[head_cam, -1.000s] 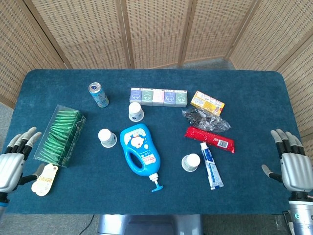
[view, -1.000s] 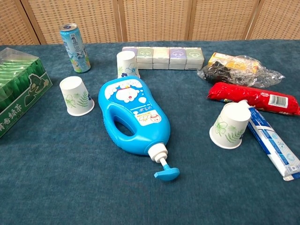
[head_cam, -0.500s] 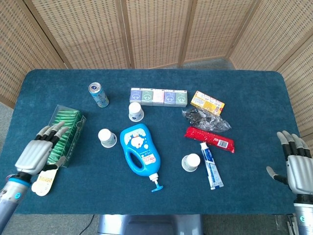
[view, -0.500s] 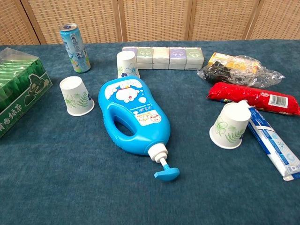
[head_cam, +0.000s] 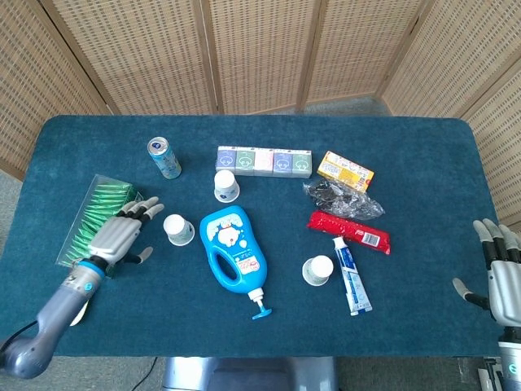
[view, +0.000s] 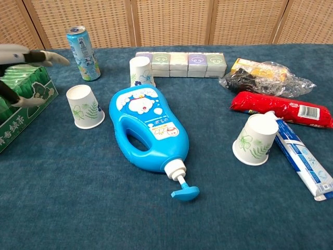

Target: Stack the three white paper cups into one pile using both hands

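Since the earlier frames the left robot hand (head_cam: 122,234) has swung in from the surface's left edge, passing over the clear box of green packets (head_cam: 96,220), and now hangs released, fingers spread and empty, just left of the nearest white paper cup (head_cam: 176,229). That cup stands mouth-down between the box and the blue pump bottle (head_cam: 234,249), a tight slot, so the approach should come from the side with fingers wide enough to wrap the cup wall without nudging the box or tipping the cup toward the bottle. A light squeeze seems wise; thin paper will likely buckle under a firm grip. The second cup (head_cam: 225,185) stands beyond the bottle, just in front of the row of small cartons (head_cam: 263,160). The third cup (head_cam: 318,270) sits right of the bottle, touching or nearly touching the toothpaste box (head_cam: 352,275). The right robot hand (head_cam: 505,274) has stayed near the right edge and is likewise released, holding nothing, well apart from every cup.
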